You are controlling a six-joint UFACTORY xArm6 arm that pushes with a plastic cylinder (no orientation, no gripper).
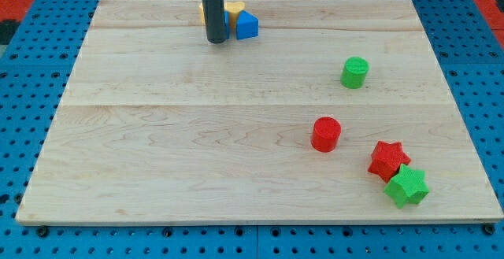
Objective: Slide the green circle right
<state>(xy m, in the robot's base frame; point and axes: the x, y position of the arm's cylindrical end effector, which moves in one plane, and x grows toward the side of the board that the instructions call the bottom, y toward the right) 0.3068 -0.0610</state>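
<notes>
The green circle is a short green cylinder standing on the wooden board at the view's right, above the middle. My tip is the lower end of the dark rod near the view's top, left of centre. It stands far to the left of the green circle and a little higher up, right beside a small cluster of blue and yellow blocks.
A blue block and a yellow block sit at the top, just right of the rod. A red circle stands lower right of centre. A red star touches a green star at the bottom right.
</notes>
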